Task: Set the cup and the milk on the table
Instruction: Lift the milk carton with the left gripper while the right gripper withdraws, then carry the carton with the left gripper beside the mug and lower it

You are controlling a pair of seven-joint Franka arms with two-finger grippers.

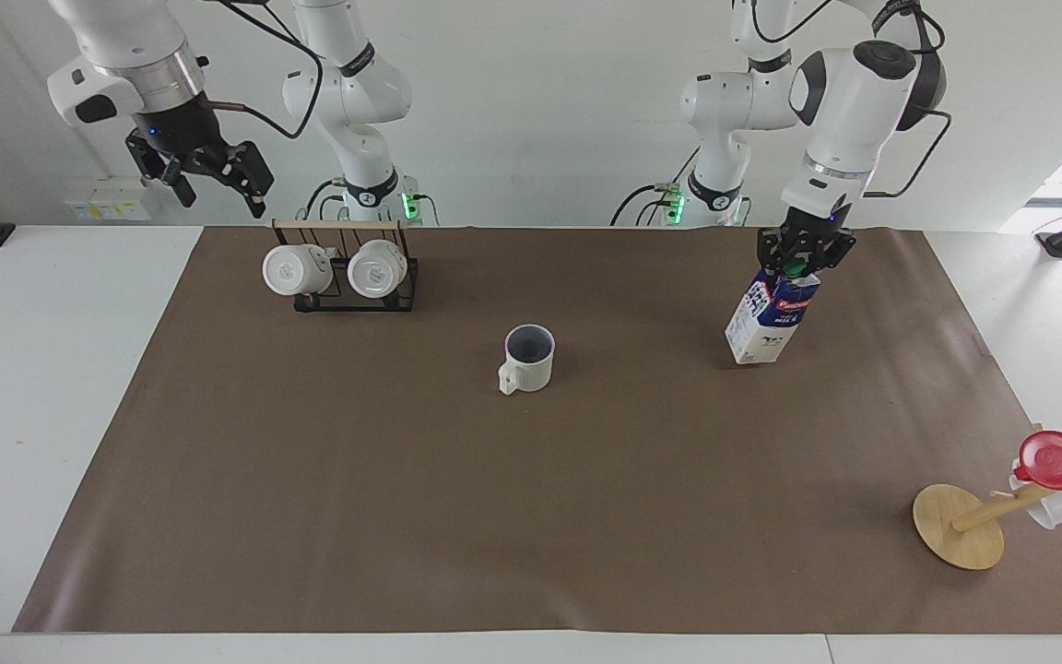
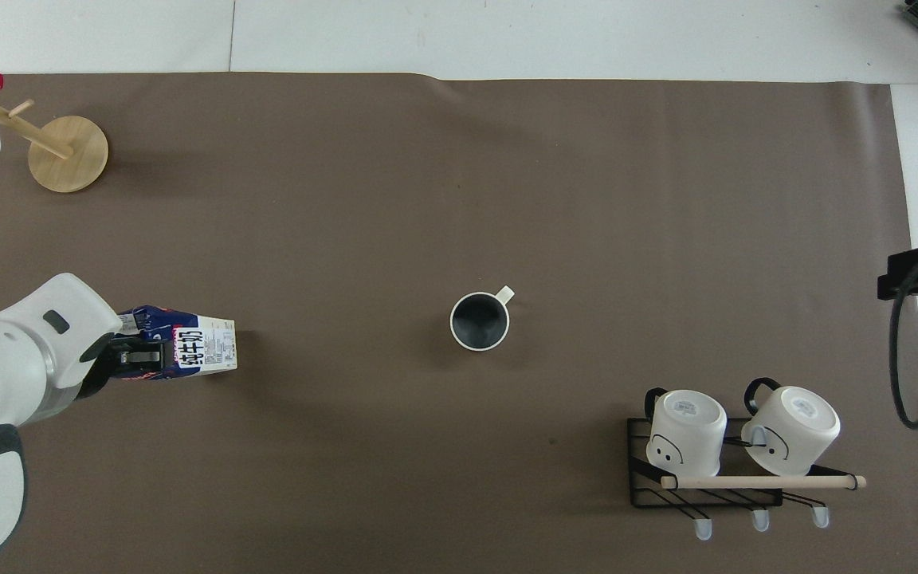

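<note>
Item one, the cup: it stands upright on the brown mat of the table, mouth up, loop handle turned away from the robots; take it as your landmark. Item two, the milk: a gable-top carton toward the left arm's end of the table from the cup, tilted, with its base seemingly just off the mat — the left gripper has its fingers pinched on the carton's top at the green cap. You should expect thin card walls that give under pressure and a load that swings from so high a hold, so the stiff gable ridge is the sound place to grip it. The cup you can judge rigid, glazed and breakable; take it by the rim wall or the handle. The right gripper waits with fingers spread, high over the table's edge toward the right arm's end from the cup, off to the side of the black wire rack with its two white mugs.
</note>
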